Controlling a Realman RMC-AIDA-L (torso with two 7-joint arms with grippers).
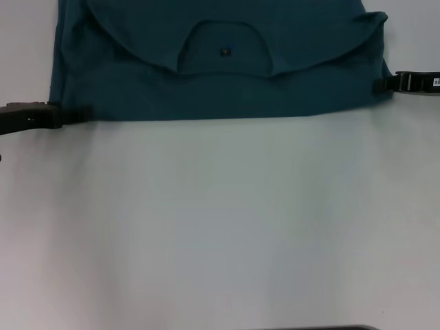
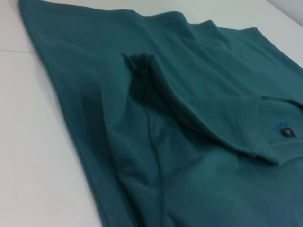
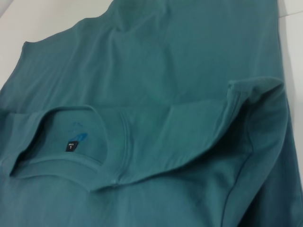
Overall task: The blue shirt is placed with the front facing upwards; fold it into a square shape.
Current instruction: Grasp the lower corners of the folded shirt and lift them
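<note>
Folded blue shirt (image 2: 199, 142) on white table (image 2: 33, 156)

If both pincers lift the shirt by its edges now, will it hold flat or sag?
The shirt will probably sag between the left pincer and right pincer: the folded-over layer already droops and wrinkles. It looks light, likely dragging easily across the smooth table. The collar band seems slightly firmer.

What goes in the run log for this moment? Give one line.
stage: fold in progress | blue shirt: collar end folded over body | left pincer: at shirt's left edge | right pincer: at right edge | table: white
</note>
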